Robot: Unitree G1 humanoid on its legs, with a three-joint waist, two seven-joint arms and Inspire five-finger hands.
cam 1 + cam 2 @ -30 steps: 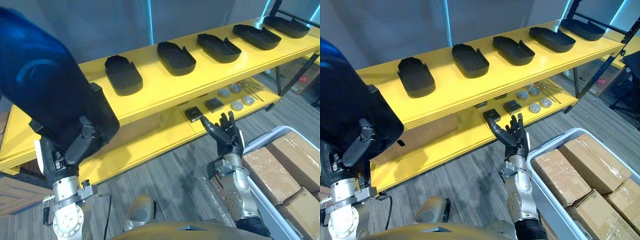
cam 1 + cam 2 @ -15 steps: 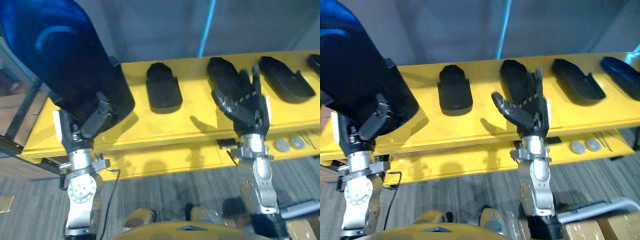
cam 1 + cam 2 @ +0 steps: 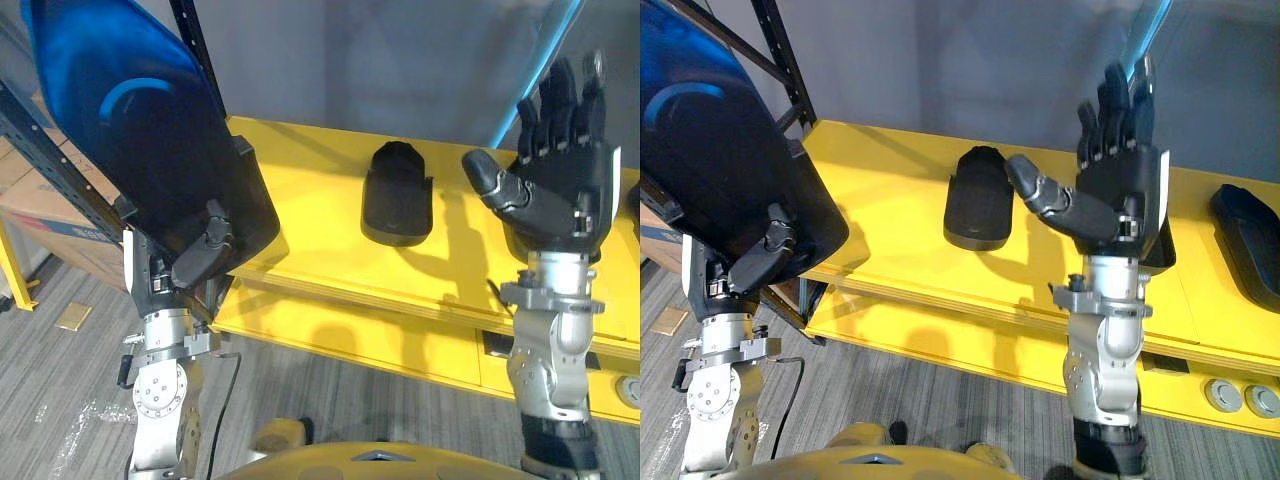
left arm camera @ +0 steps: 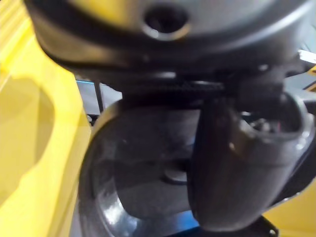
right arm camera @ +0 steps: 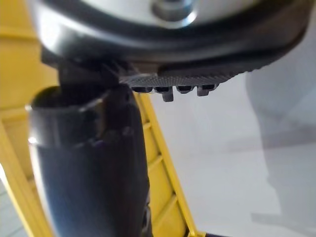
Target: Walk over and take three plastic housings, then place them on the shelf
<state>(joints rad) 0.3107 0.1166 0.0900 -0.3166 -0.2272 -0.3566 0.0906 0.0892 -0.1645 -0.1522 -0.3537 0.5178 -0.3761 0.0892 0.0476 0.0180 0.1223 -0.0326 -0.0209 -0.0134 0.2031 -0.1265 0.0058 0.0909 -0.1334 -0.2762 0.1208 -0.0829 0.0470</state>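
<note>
While the left hand (image 3: pixel 172 278) clamps a glossy, rounded housing (image 3: pixel 130 130) at 10 o'clock, we find the right hand (image 3: pixel 556 192) splayed, empty, at 2 o'clock.

Left arm (image 3: pixel 160 400) stands upright at near left. Left hand (image 3: pixel 195 262) up at its top, thumb curled over the lower edge of a large dark housing (image 3: pixel 130 130), clamping it. Right arm (image 3: pixel 548 350) upright at right. Right hand (image 3: pixel 560 190) high, fingers straight and pointing up, thumb spread leftward.
</note>
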